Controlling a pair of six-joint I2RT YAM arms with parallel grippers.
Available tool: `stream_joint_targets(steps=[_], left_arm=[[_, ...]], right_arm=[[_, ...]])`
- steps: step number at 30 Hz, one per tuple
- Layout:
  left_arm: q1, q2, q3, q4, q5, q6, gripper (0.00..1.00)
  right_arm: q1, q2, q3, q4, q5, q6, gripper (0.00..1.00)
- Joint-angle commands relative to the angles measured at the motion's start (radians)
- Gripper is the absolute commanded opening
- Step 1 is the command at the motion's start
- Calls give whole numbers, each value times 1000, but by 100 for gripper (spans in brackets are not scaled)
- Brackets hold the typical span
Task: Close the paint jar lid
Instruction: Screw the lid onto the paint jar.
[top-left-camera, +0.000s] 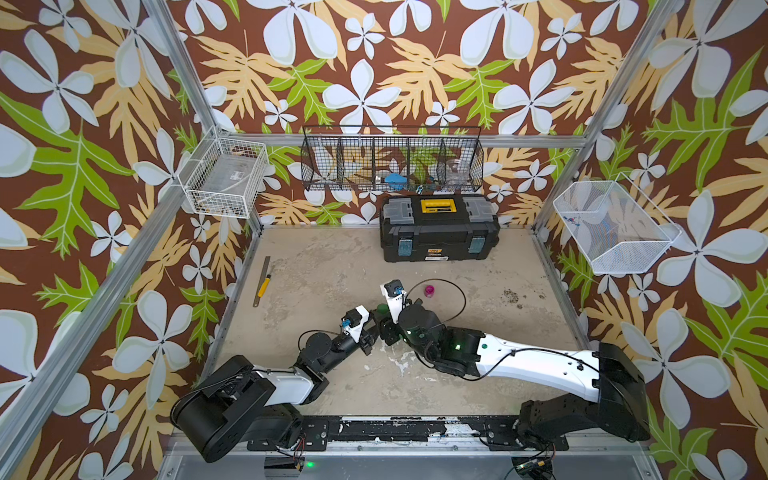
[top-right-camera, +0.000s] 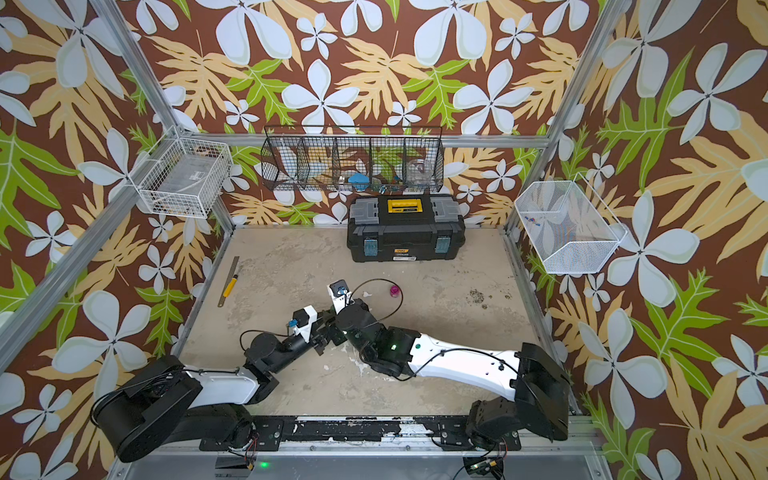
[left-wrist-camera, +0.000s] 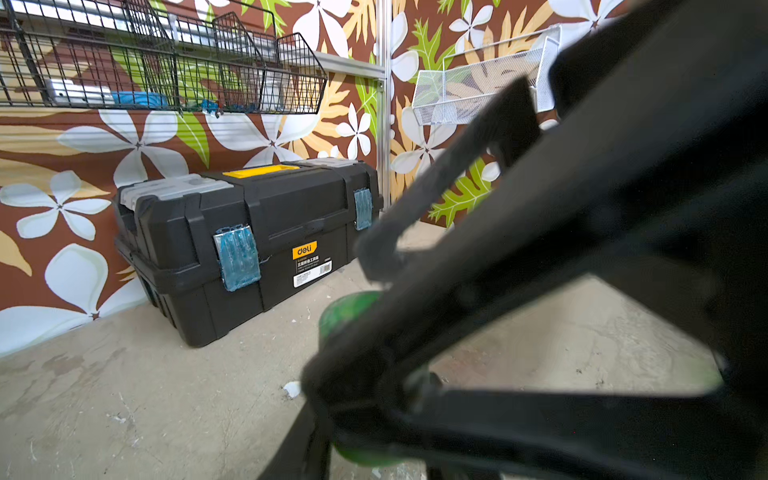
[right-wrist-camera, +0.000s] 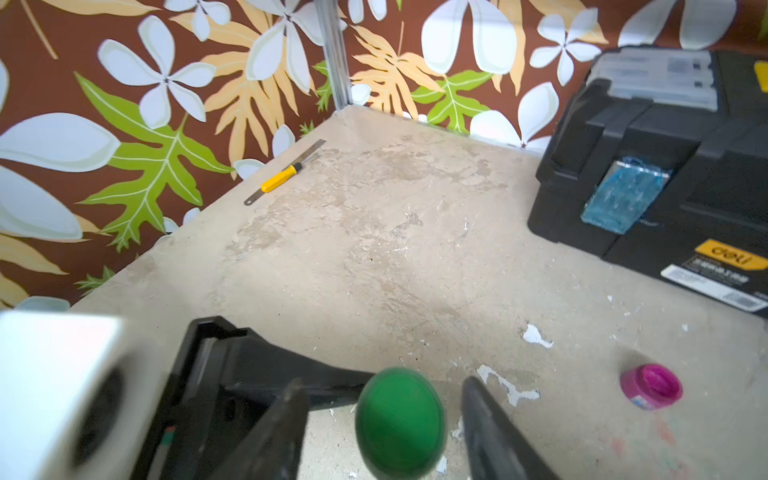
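Observation:
The paint jar is a small green pot with its green lid sitting on top; in a top view it shows as a green spot between the two wrists, mid-table. My left gripper reaches in from the left and is shut on the jar's body below the lid. One of its black fingers runs up to the pot. My right gripper hangs over the lid, open. Its fingers stand on either side of the lid with a gap on each side. In the left wrist view the jar is mostly hidden behind blurred black gripper parts.
A pink jar stands just right of the grippers. A black toolbox sits at the back of the table. A steel ruler and a yellow-handled knife lie at the left edge. Wire baskets hang on the walls.

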Motion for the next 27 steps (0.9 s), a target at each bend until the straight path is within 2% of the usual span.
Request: stream_joint_targets(steps=[1, 4, 7, 8, 11, 15, 17, 19, 21, 23, 27], left_arm=[[0, -1, 3, 11, 6, 4, 12], [-1, -2, 3, 10, 5, 4, 12], [0, -2, 3, 10, 4, 4, 12], [0, -1, 3, 11, 5, 4, 12], [1, -3, 2, 11, 5, 3, 12], [0, -4, 3, 11, 6, 4, 12], [0, -3, 3, 11, 8, 4, 12], [-1, -3, 3, 11, 9, 4, 12], [-1, -4, 3, 10, 9, 3, 12], [0, -5, 3, 10, 9, 3, 12], [-1, -13, 0, 11, 8, 4, 12]], right_arm=[[-52, -43, -4, -17, -105, -76, 74], [-117, -101, -22, -5, -246, -133, 84], [-165, -153, -42, 16, -327, -246, 99], [-182, -164, -48, 26, -354, -277, 100], [-280, -193, -68, 80, -552, -353, 100], [-464, -162, -30, 106, -1046, -444, 100], [-535, -105, 25, 45, -1250, -515, 100], [-568, -8, 120, -108, -1406, -636, 100], [-575, 74, 201, -266, -1511, -793, 100], [-580, 151, 259, -328, -1590, -902, 98], [-581, 266, 330, -407, -1654, -1092, 96]])
